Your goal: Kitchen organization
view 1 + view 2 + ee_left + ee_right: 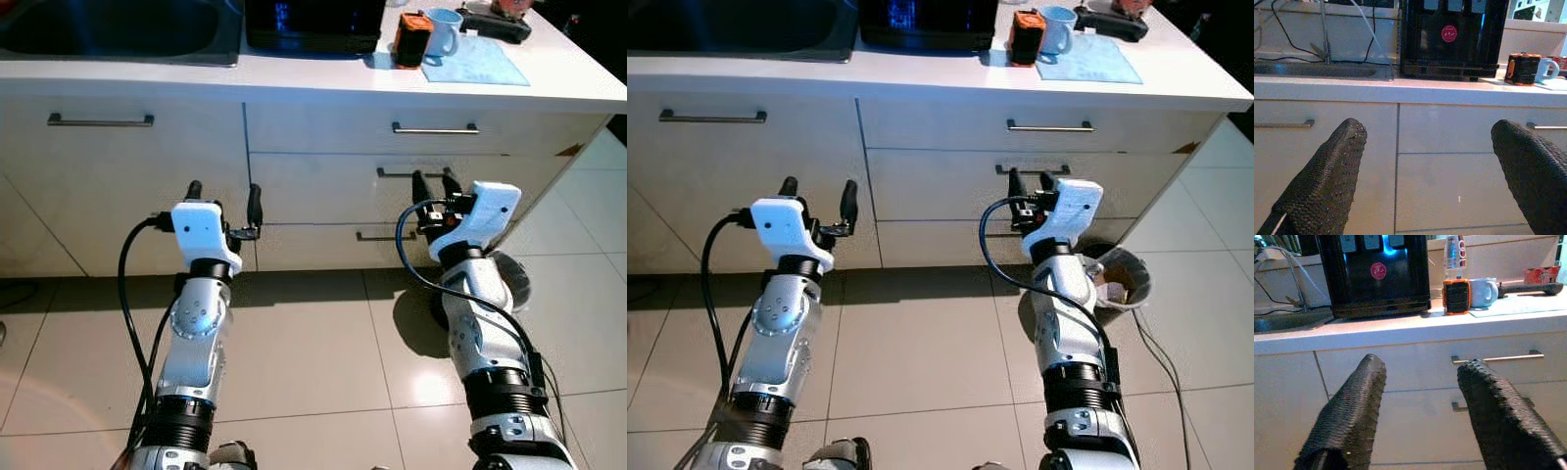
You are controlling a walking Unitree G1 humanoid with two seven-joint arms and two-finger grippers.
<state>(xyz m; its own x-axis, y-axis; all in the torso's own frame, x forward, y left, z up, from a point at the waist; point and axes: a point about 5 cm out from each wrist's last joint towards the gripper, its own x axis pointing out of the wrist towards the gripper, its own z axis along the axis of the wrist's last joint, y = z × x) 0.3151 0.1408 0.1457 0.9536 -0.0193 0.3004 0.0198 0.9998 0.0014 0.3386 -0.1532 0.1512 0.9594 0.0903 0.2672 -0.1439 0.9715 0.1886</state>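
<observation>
I face a white kitchen counter point(323, 76) with drawers below it. My left gripper point(224, 191) is raised before the drawer fronts, open and holding nothing. My right gripper point(434, 181) is also open and holding nothing, level with the middle drawer's handle point(392, 172) and short of it. On the counter stand an orange-and-black item point(412, 39) and a light blue mug point(443, 31) on a blue cloth point(480, 61). A black dispenser point(1376, 274) stands to their left. The top drawer handle point(1496, 358) lies beyond the right fingers point(1498, 406).
A dark sink point(118, 29) is set in the counter at the left, above a cabinet front with a bar handle point(100, 120). A clear bottle point(1454, 249) and a long black object point(1528, 288) sit at the back right. A round dark trash bin and a cable point(1161, 362) lie on the tiled floor at my right.
</observation>
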